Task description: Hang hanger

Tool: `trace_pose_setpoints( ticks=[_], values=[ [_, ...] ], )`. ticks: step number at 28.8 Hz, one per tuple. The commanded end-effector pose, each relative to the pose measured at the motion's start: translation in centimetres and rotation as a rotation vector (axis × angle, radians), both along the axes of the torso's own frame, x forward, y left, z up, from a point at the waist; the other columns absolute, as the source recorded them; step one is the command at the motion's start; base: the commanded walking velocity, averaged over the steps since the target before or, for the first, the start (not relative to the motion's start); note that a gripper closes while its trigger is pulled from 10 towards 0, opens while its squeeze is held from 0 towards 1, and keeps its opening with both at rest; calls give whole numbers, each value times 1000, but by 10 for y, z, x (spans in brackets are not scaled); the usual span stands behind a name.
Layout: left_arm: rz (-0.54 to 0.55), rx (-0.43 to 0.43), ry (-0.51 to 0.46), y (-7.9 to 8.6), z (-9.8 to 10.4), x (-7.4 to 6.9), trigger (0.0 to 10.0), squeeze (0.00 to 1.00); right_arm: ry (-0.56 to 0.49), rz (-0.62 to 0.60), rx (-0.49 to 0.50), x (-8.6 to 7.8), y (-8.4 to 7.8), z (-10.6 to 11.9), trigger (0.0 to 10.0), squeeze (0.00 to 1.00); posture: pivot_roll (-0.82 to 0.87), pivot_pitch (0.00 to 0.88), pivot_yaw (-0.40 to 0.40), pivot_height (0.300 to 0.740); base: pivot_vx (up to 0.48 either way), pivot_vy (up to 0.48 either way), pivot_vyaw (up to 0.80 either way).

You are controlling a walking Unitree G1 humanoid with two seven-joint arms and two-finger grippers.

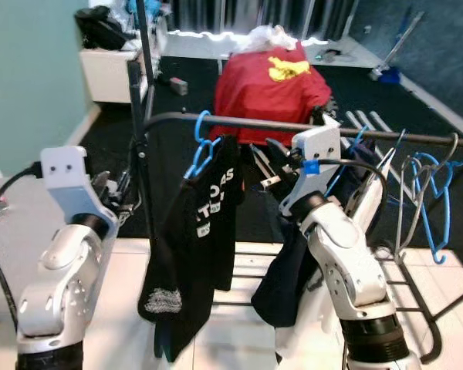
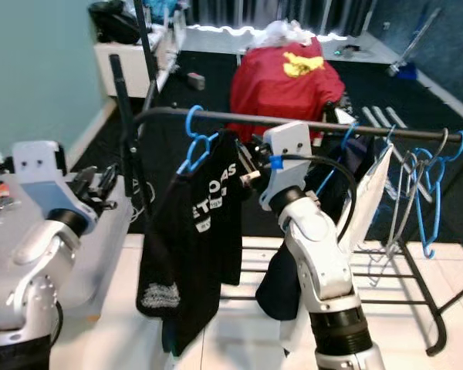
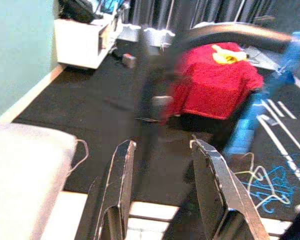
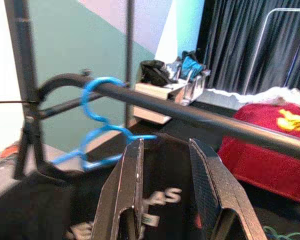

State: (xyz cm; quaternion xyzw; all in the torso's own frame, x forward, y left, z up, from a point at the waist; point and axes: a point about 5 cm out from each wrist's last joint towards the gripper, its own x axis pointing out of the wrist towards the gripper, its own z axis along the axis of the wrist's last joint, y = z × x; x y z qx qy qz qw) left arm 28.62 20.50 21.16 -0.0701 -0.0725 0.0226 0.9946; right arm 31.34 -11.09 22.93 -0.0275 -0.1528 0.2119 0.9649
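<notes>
In the eye views a blue hanger (image 1: 203, 146) carrying a black T-shirt (image 1: 197, 247) hooks over the rack's rail (image 1: 293, 126) at centre frame. Right wrist view: right gripper (image 4: 165, 190), fingers apart, just beside that shirt. Left wrist view: left gripper (image 3: 162, 192), fingers spread, holding nothing.

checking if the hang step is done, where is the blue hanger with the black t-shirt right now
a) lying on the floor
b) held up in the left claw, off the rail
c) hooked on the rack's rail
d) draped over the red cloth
c: the blue hanger carrying the black t-shirt has its hook over the black rail, and the right claw is open just to the right of it.
</notes>
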Motion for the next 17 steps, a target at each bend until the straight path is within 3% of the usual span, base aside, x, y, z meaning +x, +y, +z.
trace_pose_setpoints(
  ticks=[1,8,12,17],
  values=[
    [-20,11,-26,-1,10,1,10000,0,-4,-8,11,0,-3,0,10000,0,0,34,-61,740,0,-352,0],
    [-37,3,-74,-2,27,2,10000,0,5,-13,9,-1,-3,-1,10000,0,3,39,-64,740,0,-351,0],
    [-46,-6,-76,-5,30,4,10000,0,9,-10,9,0,-2,-2,10000,0,2,42,-60,740,0,0,0],
    [-107,-27,-31,-18,27,13,10000,0,15,-17,13,-1,-3,-3,10000,0,-9,48,-47,740,0,480,0]
  ],
)
